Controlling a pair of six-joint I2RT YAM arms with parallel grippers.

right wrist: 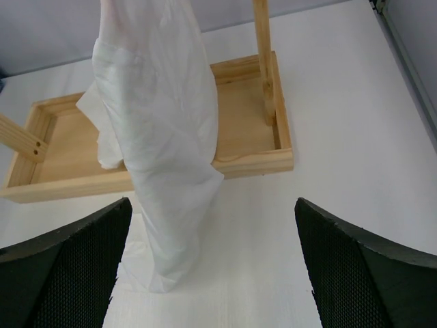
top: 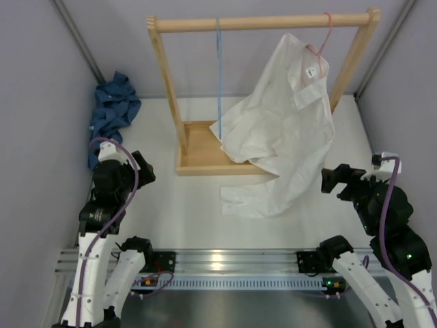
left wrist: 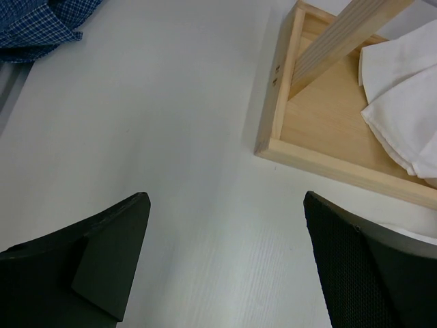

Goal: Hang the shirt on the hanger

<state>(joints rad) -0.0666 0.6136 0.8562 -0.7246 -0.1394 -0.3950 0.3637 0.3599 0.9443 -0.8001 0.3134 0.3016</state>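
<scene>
At the far left, the dark blue fine-checked button-up shirt [top: 113, 113] lies crumpled in a heap on the white table [top: 198, 219], pushed up against the left wall near the back corner. The left wrist view catches only a corner of it at the top left edge.

The left gripper [top: 142, 171] hovers over bare tabletop just nearer than the heap and apart from it. Its two black fingers [left wrist: 113, 256] are spread wide with nothing between them.

Right of that stands a pale wooden garment rack [top: 167, 96] with a shallow tray base [top: 198, 156] and a round top rail [top: 266, 22]. The thin light-blue wire-like hanger [top: 219, 75] hangs from the rail towards its left end. It is seen edge-on as a narrow vertical line, and it is bare.

Further right on the same rail, a thin pink hanger [top: 326, 34] carries a large plain white shirt [top: 287, 130]. The white shirt drapes down across the tray, and its lower end spills over the tray's front edge onto the table.

At the far right, the right gripper [top: 339, 183] sits over the table just right of the white shirt's lower end. Its black mesh-textured fingers [right wrist: 355, 266] are also held wide apart, gripping nothing.
</scene>
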